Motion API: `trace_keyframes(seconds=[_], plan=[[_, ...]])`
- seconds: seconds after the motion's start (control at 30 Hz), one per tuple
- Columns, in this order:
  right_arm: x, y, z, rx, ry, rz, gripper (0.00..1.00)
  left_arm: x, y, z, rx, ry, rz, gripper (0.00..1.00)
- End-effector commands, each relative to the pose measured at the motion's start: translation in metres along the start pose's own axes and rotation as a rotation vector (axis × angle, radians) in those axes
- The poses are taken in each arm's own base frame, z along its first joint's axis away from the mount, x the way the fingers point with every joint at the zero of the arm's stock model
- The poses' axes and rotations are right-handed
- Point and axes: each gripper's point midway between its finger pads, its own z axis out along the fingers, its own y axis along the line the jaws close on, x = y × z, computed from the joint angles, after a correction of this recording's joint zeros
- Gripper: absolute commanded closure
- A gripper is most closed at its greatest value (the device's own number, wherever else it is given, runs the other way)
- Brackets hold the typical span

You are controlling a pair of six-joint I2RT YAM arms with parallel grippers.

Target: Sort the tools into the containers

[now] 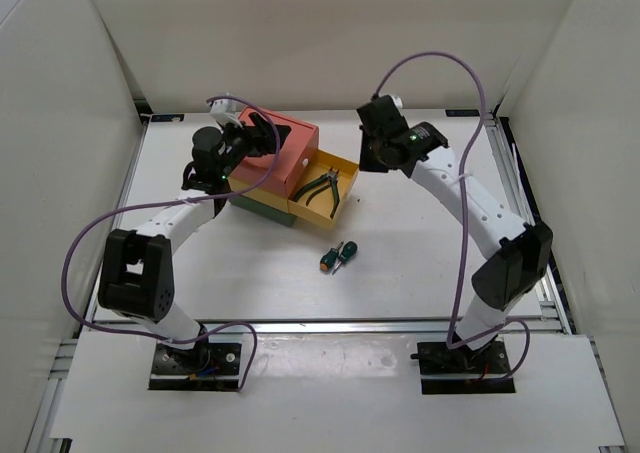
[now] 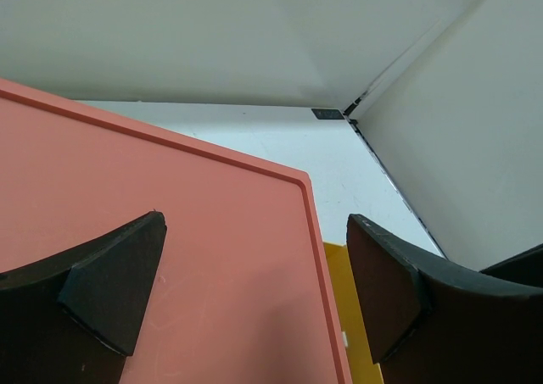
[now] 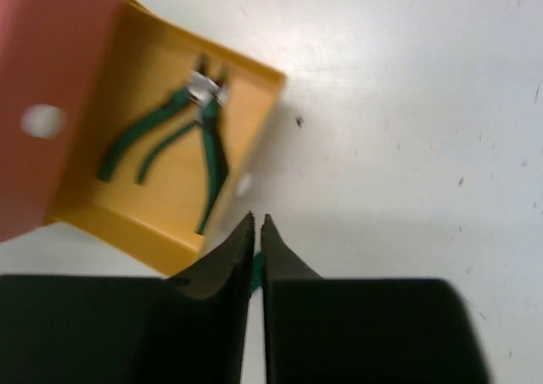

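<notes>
White tbl (image 1: 420,263) | pliers (image 3: 204,96) in yellow drawer (image 3: 119,223), near R tool (image 3: 257,223) | R tool closed, empty | L tool (image 2: 254,223) spread

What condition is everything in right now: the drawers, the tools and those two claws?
Red top box: shut.
Yellow drawer: pulled open.
Pliers: lying inside the yellow drawer.
Two screwdrivers: lying side by side on the table, not yet sorted.
Left gripper: open, over the red top box, holding nothing.
Right gripper: shut, empty.
</notes>
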Motion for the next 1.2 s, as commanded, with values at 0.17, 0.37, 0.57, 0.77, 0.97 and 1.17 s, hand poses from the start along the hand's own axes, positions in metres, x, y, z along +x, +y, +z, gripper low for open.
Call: trace_keyframes(seconds=[0.17,0.37,0.57,0.77,0.97,1.17], plan=[[0.097,0.008,0.054,-0.092,0.312,0.054,0.99,0.129,0.058,-0.027,-0.222,0.387,-0.213,0.01],[0.111,0.037,0.080,-0.197,0.406,0.051,0.99,0.137,0.059,-0.032,-0.221,0.411,-0.217,0.01],[0.096,0.091,0.098,-0.457,0.402,0.130,0.99,0.152,0.059,-0.041,-0.222,0.458,-0.230,0.01],[0.081,0.135,0.115,-0.724,0.458,0.240,0.99,0.162,0.054,-0.041,-0.203,0.493,-0.220,0.01],[0.070,0.148,0.123,-0.886,0.505,0.304,0.88,0.162,0.055,-0.034,-0.200,0.512,-0.207,0.01],[0.075,0.113,0.121,-0.896,0.478,0.392,0.63,0.159,0.057,-0.028,-0.202,0.514,-0.188,0.01]])
